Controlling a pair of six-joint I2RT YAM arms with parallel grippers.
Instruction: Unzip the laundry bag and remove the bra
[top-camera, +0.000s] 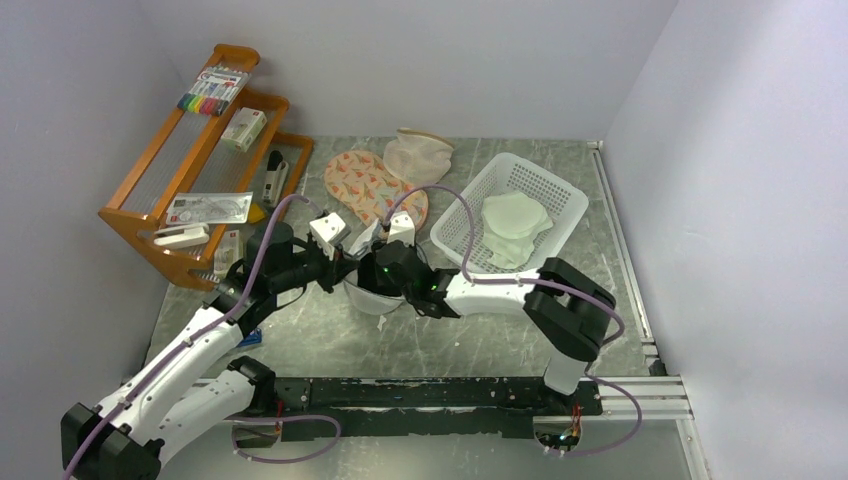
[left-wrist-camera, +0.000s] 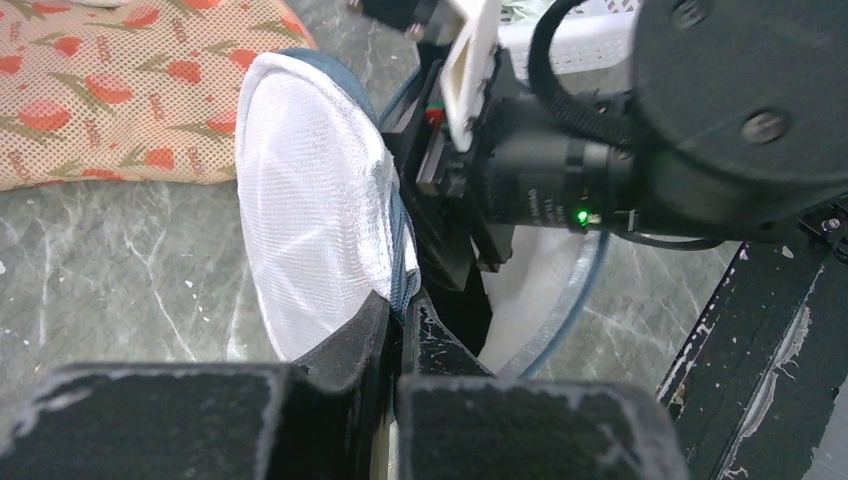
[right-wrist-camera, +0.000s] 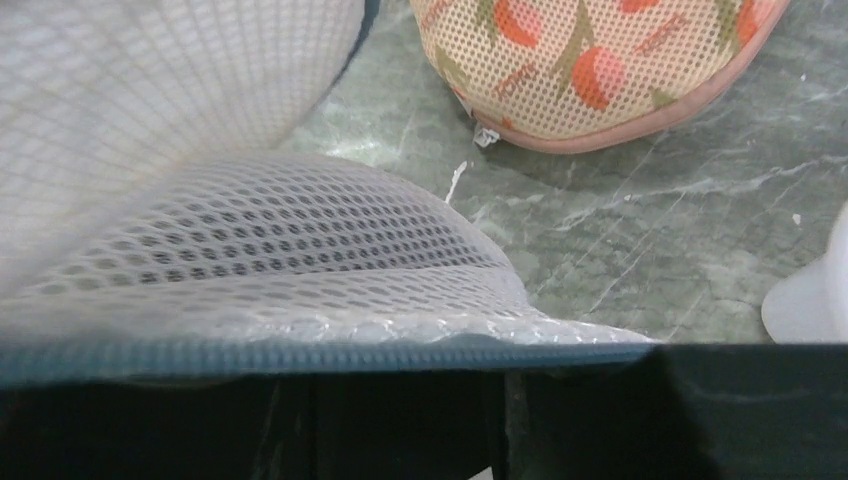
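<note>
Mesh laundry bag (left-wrist-camera: 310, 200), left claw (left-wrist-camera: 400, 315) pinching rim

Legible text: none in any view. Printed matter present, all too small or blurred to read:

- Marker pack (top-camera: 212, 90), top shelf of the orange wooden rack (top-camera: 130, 215): printed header card, wording unreadable.
- Small white-and-green box (top-camera: 244, 128), middle shelf: printed faces, unreadable.
- Flat clear packet (top-camera: 210, 208), lower shelf: a red mark and dark lines of print, unreadable.
- Orange floral-patterned pouch (left-wrist-camera: 90, 90) (right-wrist-camera: 600, 60): small reddish lettering repeated among the fruit motifs, characters not resolvable.
- Black housing (left-wrist-camera: 545, 180) on the right arm's wrist: fine white engraving around the barrel, unreadable; a green indicator light glows beside it.
</note>
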